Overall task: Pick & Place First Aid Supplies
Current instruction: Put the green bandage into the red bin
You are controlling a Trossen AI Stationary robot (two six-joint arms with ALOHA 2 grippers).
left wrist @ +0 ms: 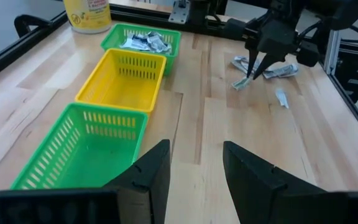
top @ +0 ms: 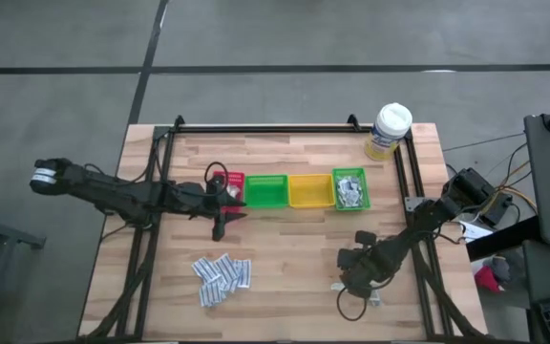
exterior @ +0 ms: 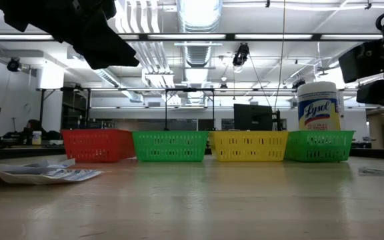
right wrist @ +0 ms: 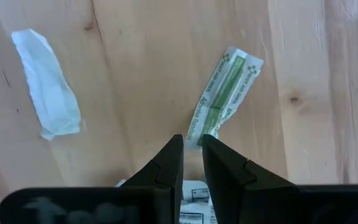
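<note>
We are pinching one end of a pale green sachet (right wrist: 225,93) with the right gripper (right wrist: 192,148), its fingers nearly together on it, down at the table's five o'clock. The left gripper (left wrist: 194,163) is hanging open and empty by the red bin (top: 229,183). We are judging it best to lift straight up, keeping the thin packet from slipping free.

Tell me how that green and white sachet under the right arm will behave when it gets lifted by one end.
The green and white sachet looks flat, thin and slightly creased, so it will probably flop or droop. It seems very light and may slide on the smooth wooden table rather than resist. The right pincer, nearly closed at its end, likely has only a thin edge to grip.
</note>
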